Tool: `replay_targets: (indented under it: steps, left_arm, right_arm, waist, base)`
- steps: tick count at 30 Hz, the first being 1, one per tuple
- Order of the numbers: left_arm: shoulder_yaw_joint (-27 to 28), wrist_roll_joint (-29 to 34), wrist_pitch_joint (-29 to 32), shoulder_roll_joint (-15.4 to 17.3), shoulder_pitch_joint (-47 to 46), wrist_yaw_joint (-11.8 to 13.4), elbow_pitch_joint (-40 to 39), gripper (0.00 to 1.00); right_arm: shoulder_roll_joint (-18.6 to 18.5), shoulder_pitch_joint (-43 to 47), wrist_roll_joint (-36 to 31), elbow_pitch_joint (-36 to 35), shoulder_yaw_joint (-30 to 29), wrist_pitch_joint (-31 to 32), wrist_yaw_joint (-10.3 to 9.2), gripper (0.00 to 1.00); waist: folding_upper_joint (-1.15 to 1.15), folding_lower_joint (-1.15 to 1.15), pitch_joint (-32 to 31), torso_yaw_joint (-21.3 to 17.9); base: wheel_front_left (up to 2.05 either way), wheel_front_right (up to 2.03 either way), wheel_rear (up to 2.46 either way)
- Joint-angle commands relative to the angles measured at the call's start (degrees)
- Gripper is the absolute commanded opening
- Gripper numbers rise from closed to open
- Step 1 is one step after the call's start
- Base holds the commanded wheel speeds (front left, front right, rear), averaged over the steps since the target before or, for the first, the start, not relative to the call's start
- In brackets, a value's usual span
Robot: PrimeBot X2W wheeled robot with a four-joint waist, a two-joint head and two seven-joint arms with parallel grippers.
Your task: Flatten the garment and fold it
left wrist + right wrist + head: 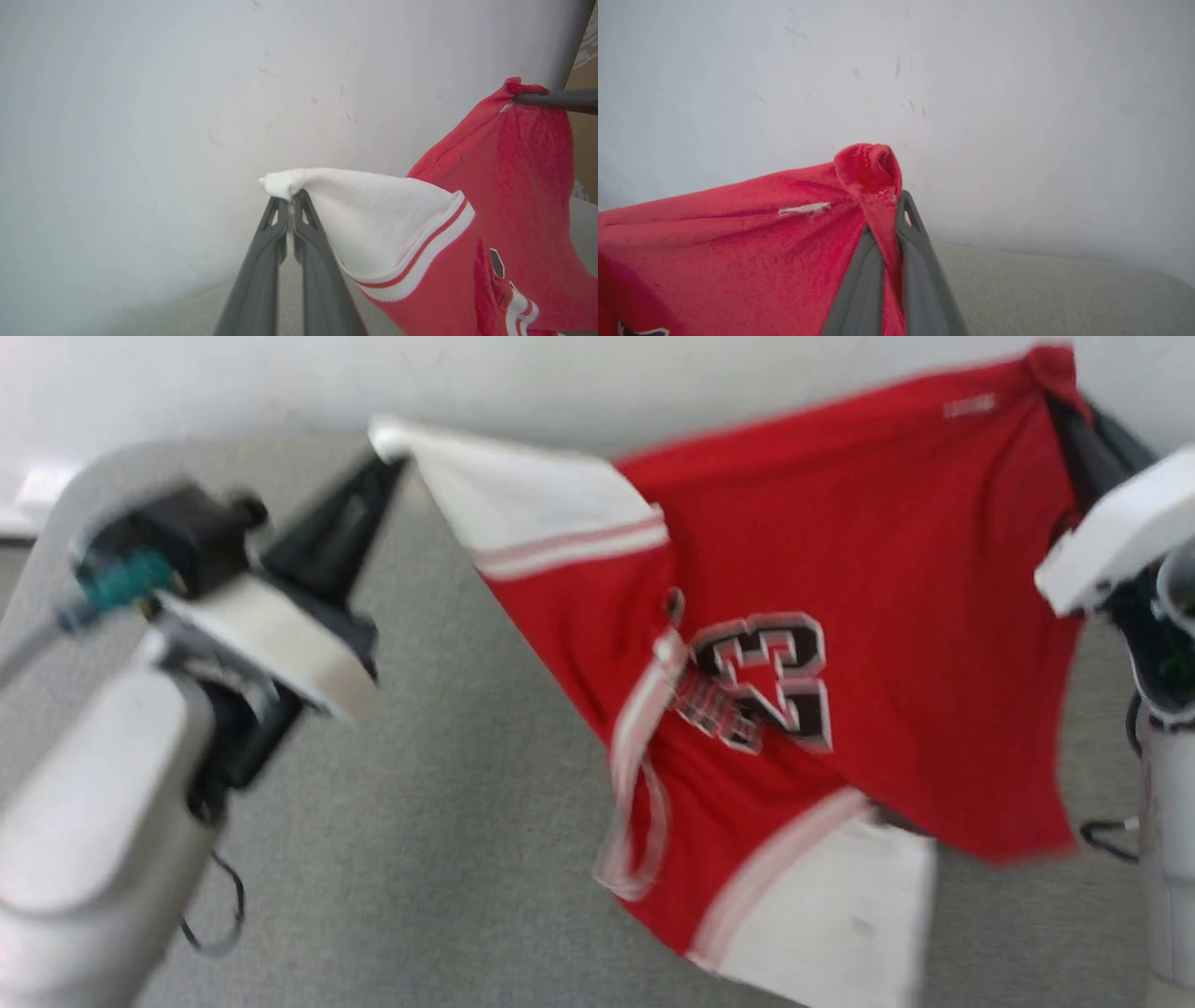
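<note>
The left tool (pixel 390 455) (pixel 290 198) is up in the air over the far left part of the grey tabletop (pixel 420 784). Its two dark fingers are pinched tight on the tip of a white sleeve end (pixel 523 495) (pixel 373 210) of the garment (pixel 840 569) (pixel 528 186) (pixel 738 242).

The garment is one red shirt of thin cloth. It hangs spread out between the two tools, above the tabletop and close to the white wall (pixel 653 383) along the far edge. It sags and has folds. Next to the held sleeve end run red and white stripes. In the middle is a big black number (pixel 775 677) with white edges, partly crumpled. Beside it a striped neck band (pixel 639 775) droops down. A second white sleeve end (pixel 840 915) hangs at the bottom. Near the top right is a small white tag (pixel 971 404) (pixel 805 209).

The right tool (pixel 1060 387) (pixel 892 210) is over the far right part of the tabletop. Its fingers are squeezed on a bunched red corner of the garment.

Count: one garment, two tools, two white sleeve ends, one number, one tag.
</note>
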Motion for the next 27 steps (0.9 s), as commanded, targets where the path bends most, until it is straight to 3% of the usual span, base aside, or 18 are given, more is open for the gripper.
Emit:
replay_targets:
  steps: [1, 13, 18, 27]
  left_arm:
    - [0.46, 0.05, 0.39, 0.31, -1.91, -0.22, 0.5, 0.0]
    - [-2.04, 2.18, 7.78, 1.46, -23.58, -2.42, 16.63, 0.0]
    - [-2.28, 0.85, 9.53, 0.48, -29.29, -2.66, 21.58, 0.0]
    - [-3.63, -1.17, 12.53, 2.24, -34.85, -2.92, 23.29, 0.0]
  right_arm:
    - [0.28, -1.5, -0.11, 0.25, 0.0, -0.51, -0.04, 0.0]
    - [3.39, -18.17, -4.47, 12.92, 2.87, -4.19, -0.04, 0.0]
    - [4.29, -23.85, -6.38, 17.43, 3.4, -4.48, -0.04, 0.0]
    - [5.37, -30.67, -8.76, 21.52, 3.37, -1.36, -0.04, 0.0]
  waist:
    - [0.0, 0.01, -7.05, -6.11]
    - [0.0, 0.01, -10.4, -12.62]
    - [0.0, 0.01, -8.89, -13.75]
    - [0.0, 0.01, -3.18, -14.75]
  base:
    - [0.0, 0.0, 0.0]
    - [0.0, 0.0, 0.0]
    - [0.0, 0.0, 0.0]
    - [0.0, 0.0, 0.0]
